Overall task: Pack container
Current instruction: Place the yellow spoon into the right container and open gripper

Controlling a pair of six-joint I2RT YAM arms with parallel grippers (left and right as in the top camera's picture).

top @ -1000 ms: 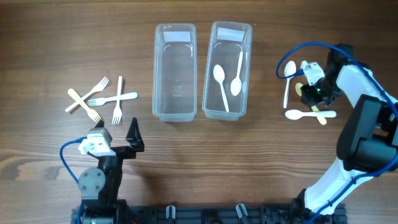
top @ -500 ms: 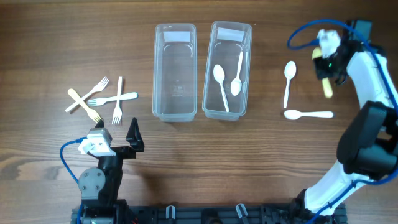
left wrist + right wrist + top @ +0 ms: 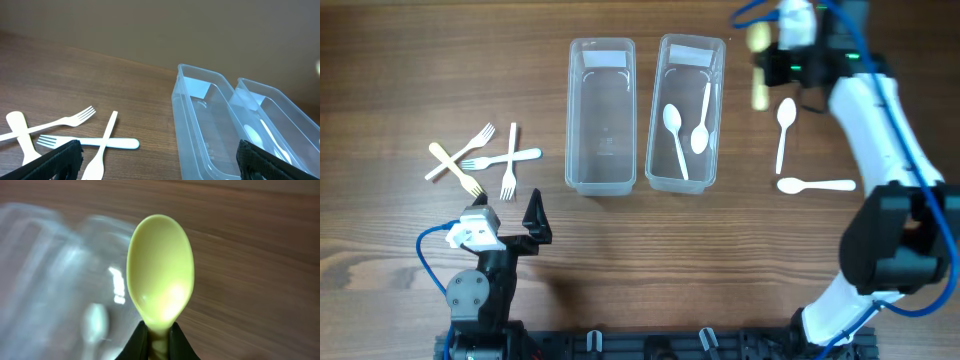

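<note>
My right gripper [image 3: 775, 68] is shut on a pale yellow-green spoon [image 3: 758, 70], held in the air just right of the right clear container [image 3: 720, 110]; its bowl fills the right wrist view [image 3: 160, 275], fingers [image 3: 159, 342] clamped on its neck. That container holds two white spoons [image 3: 672, 125]. The left clear container [image 3: 575, 120] is empty. Two white spoons [image 3: 785, 125] lie on the table at right. Several forks [image 3: 485, 160] lie at left, also in the left wrist view [image 3: 75, 142]. My left gripper [image 3: 532, 215] is open and empty near the front edge.
The two containers stand side by side at the back centre, seen also in the left wrist view [image 3: 200, 125]. The forks include white ones and a wooden-coloured one [image 3: 455, 168], crossed in a loose pile.
My right gripper has lifted the yellow-green spoon from beside the white spoons and carried it up and left, toward the right container. The left arm has not moved.
</note>
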